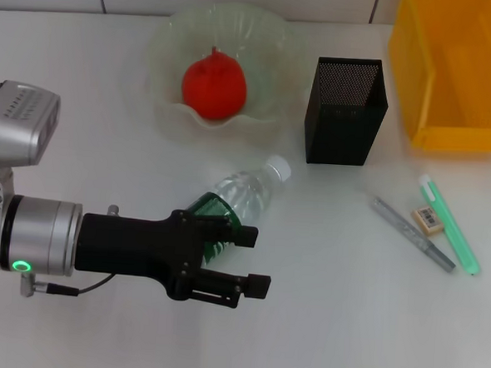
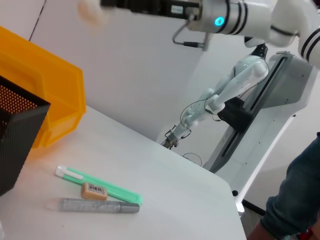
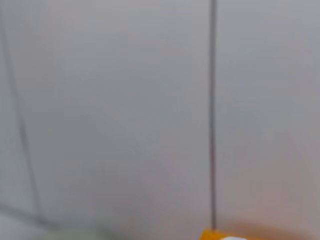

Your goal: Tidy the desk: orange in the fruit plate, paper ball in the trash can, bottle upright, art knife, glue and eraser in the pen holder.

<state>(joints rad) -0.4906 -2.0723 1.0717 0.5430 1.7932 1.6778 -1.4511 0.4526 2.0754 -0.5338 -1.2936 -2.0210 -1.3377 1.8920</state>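
Observation:
A clear bottle [image 1: 243,195] with a green label and white cap lies on its side in mid-table. My left gripper [image 1: 253,259] hovers open over the bottle's base, its upper finger across the label. The orange [image 1: 214,84] rests in the translucent fruit plate [image 1: 176,30]. Right of the black mesh pen holder [image 1: 346,111] lie a grey art knife [image 1: 413,234], a tan eraser [image 1: 428,218] and green glue [image 1: 450,226]. In the left wrist view my right gripper [image 2: 107,5] is high above the yellow trash can [image 2: 45,95], with a pale blurred paper ball [image 2: 91,11] at its tip.
The yellow trash can [image 1: 457,72] takes up the back right corner, close beside the pen holder. The plate stands at the back centre. A person's arm [image 2: 295,200] shows past the table's far edge [image 2: 220,175].

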